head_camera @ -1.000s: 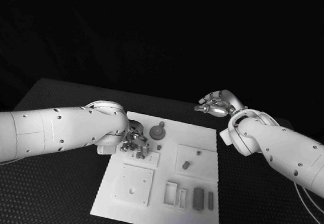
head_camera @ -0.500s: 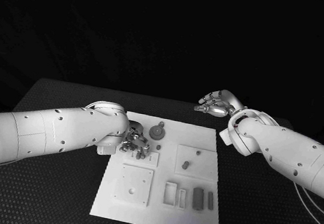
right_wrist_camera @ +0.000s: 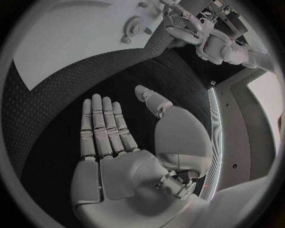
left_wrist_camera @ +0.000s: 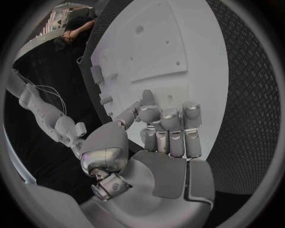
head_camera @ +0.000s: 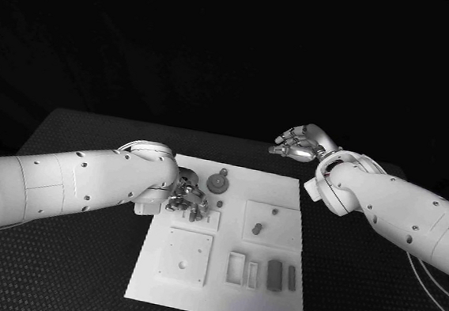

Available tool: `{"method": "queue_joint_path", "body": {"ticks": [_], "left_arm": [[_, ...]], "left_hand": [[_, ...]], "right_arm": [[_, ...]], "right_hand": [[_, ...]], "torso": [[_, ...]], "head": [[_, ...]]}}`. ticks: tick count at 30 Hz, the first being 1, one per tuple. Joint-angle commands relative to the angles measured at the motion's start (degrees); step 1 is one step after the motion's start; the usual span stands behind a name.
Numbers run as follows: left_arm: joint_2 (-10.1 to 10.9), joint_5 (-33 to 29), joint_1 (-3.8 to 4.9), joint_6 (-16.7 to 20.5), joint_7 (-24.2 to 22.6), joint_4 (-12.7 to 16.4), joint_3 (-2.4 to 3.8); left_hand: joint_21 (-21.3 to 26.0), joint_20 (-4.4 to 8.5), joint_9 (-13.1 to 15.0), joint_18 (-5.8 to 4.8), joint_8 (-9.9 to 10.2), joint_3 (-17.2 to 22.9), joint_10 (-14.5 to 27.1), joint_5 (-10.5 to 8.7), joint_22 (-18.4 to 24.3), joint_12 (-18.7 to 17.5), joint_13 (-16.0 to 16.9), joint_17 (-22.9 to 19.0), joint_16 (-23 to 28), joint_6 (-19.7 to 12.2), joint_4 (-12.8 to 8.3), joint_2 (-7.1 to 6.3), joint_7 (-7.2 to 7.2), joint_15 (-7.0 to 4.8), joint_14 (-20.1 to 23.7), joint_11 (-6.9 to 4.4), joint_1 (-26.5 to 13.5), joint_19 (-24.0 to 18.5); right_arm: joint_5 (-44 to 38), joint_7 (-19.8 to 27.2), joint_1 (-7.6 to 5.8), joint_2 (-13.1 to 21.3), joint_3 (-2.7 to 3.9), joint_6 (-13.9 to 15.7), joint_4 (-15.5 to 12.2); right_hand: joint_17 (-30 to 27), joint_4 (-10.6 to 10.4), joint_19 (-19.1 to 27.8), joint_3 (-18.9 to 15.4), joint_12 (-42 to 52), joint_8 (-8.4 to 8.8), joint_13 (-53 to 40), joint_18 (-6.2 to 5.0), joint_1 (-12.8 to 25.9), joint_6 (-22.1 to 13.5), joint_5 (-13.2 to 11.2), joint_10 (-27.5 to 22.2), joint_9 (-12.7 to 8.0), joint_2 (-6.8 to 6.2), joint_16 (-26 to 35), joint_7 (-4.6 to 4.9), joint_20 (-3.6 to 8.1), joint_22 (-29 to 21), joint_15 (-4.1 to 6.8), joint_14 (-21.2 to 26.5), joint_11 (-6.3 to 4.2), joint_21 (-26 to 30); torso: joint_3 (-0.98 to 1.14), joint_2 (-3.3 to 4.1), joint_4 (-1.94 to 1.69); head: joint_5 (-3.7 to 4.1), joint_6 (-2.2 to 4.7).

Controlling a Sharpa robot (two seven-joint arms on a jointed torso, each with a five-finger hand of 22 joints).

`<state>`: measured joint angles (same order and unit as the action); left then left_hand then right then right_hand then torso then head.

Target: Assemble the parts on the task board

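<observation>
While left hand (head_camera: 186,196) curls emptily over task board (head_camera: 270,307), right hand (right_wrist_camera: 118,142) flat (wrist view), holding nothing.

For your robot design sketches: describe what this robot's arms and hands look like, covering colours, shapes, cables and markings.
Both arms have smooth, rounded white shells dotted with small dark holes. The left hand and right hand are silver metal with segmented fingers and flat plated palms. Thin pale cables trail below the right arm.

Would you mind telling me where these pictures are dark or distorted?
Head view: the room beyond the table is black, only the board bright. Left wrist view: fisheye bows the board's edges. Right wrist view: the table's edge curves behind the right hand.
</observation>
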<state>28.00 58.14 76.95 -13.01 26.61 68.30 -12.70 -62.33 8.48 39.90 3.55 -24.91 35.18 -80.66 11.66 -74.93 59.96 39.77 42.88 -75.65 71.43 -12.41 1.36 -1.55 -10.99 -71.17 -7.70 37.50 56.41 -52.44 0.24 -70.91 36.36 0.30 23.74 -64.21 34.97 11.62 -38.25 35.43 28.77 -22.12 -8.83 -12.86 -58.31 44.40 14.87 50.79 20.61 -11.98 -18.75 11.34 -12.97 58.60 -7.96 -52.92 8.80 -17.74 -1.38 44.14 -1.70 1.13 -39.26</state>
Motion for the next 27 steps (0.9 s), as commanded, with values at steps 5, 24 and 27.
{"method": "queue_joint_path", "body": {"ticks": [5, 24, 27], "left_arm": [[0.6, 0.6, 0.0, 0.5, -0.1, 0.5, 0.11], [2.2, -2.5, 0.03, 2.3, -0.7, 1.8, 4.06], [3.0, -3.0, 0.18, 3.2, -1.0, 2.0, 5.48]], "left_hand": [[0.4, 6.98, -0.4, 0.66, -0.3, -1.2, 0.2, -8.48, -0.6, 0.6, -0.7, -0.5, -0.4, -0.3, 1.5, -2.83, -0.15, -0.33, 0.4, -0.28, -0.1, -0.6], [0.7, 7.09, -0.5, 1.04, -0.3, -5.8, 0.6, -8.88, -0.6, 0.7, -1.2, -0.8, -0.6, -1.6, 2.1, -7.6, 0.01, -0.67, 1.1, -0.17, -3.3, -1.1], [0.9, 7.07, -1.3, 1.12, 1.4, -5.5, 0.7, -8.83, -0.6, 0.4, -1.5, -1.0, -0.3, -4.2, 1.4, -7.56, 0.96, -0.85, 1.7, 0.74, -2.1, -1.4]], "right_arm": [[0.0, 0.3, 0.02, 0.1, 0.02, -0.5, -0.1], [0.2, 0.4, 0.11, 0.4, 0.02, -0.3, 0.1], [0.3, 0.4, 0.11, 0.5, 0.02, -0.3, 0.1]], "right_hand": [[0.0, 0.0, 0.5, -0.4, -0.4, -0.22, 0.1, -0.29, -0.2, -0.4, 0.3, 0.0, -0.1, -0.02, 0.3, 0.2, 0.04, 0.1, 0.05, 0.5, 0.15, 0.3], [-0.1, 0.0, 0.7, -0.5, -0.4, -0.18, 0.3, -0.26, -0.2, -0.5, 0.3, 0.0, -0.2, -0.15, 0.3, 0.26, 0.01, 0.2, -0.02, 0.6, 0.2, 0.4], [-0.1, 0.0, 0.7, -0.5, -0.4, -0.17, 0.3, -0.26, -0.1, -0.5, 0.3, -0.1, -0.2, -0.15, 0.3, 0.27, 0.01, 0.2, -0.02, 0.7, 0.2, 0.4]], "torso": [[-0.03, 0.0, 0.03], [-0.09, -0.07, -0.07], [-0.04, -0.07, -0.09]], "head": [[-0.03, 0.02], [0.02, 0.39], [-0.02, 0.62]]}}
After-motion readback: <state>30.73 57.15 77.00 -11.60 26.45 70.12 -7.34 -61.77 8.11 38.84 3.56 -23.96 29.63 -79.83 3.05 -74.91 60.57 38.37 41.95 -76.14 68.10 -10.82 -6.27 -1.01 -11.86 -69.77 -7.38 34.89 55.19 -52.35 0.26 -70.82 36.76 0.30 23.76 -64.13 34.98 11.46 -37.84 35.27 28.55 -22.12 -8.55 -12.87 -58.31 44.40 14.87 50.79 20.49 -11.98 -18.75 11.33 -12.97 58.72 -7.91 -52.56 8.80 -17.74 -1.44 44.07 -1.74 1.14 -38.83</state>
